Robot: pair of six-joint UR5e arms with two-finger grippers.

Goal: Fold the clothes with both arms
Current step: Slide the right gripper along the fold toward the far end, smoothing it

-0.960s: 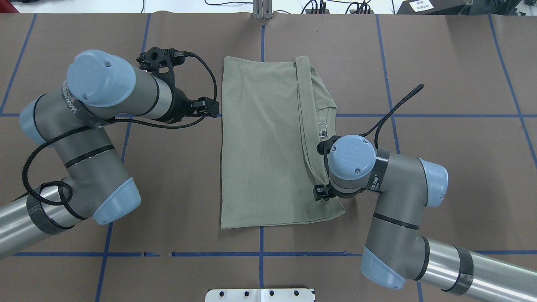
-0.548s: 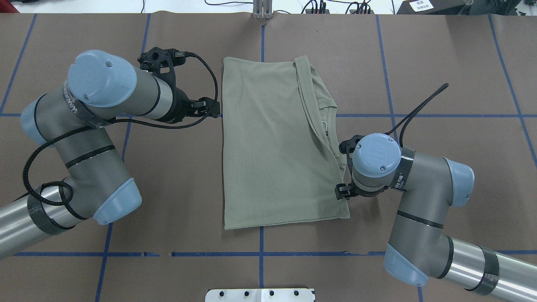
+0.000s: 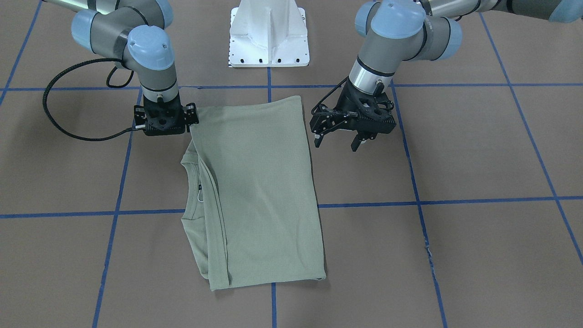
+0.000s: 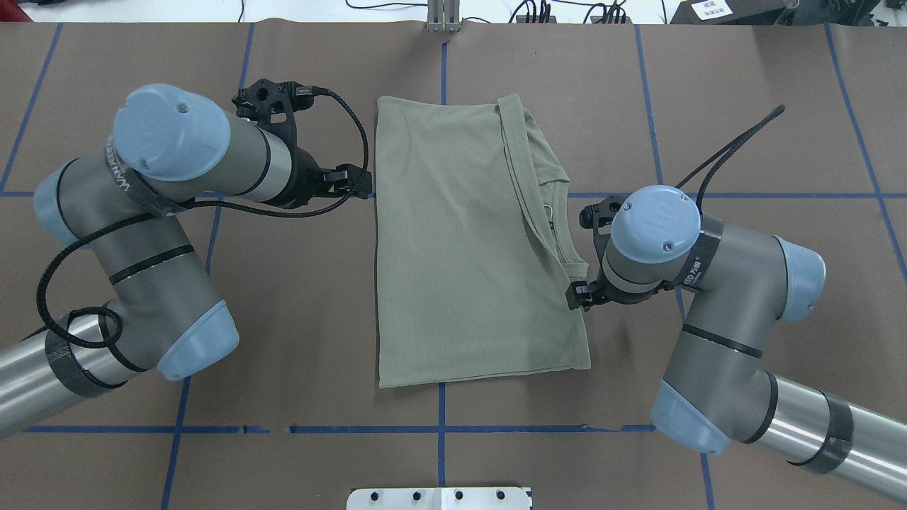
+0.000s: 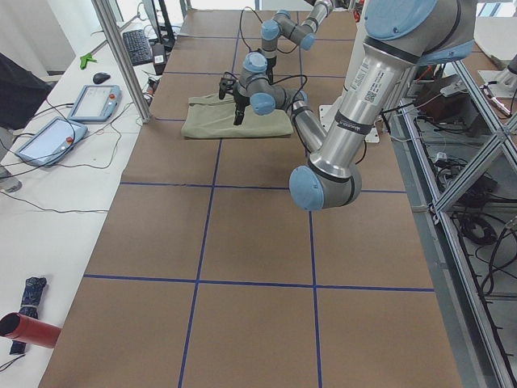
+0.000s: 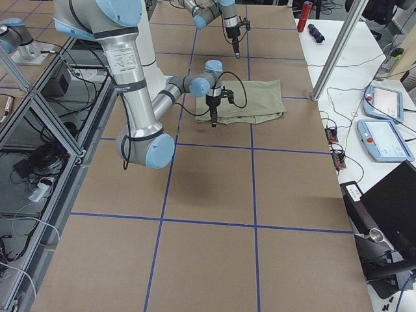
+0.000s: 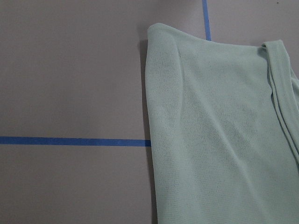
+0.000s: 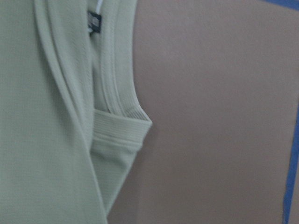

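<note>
Left tool point(image 3: 336, 142) hangs spread wide and empty just off one long edge of the sage shirt point(image 3: 259, 191), which lies folded lengthwise on the desk point(image 3: 455, 228). Right tool point(image 3: 164, 124) sits at the opposite edge, beside the collar. I can't make out its opening, but it's probably flanking for the next fold.

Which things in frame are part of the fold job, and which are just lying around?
Job: pale sage-green knit shirt; black left gripper, open; black right gripper.
Lying about: white metal pedestal base; red cylinder on the side bench; black keyboard.
</note>
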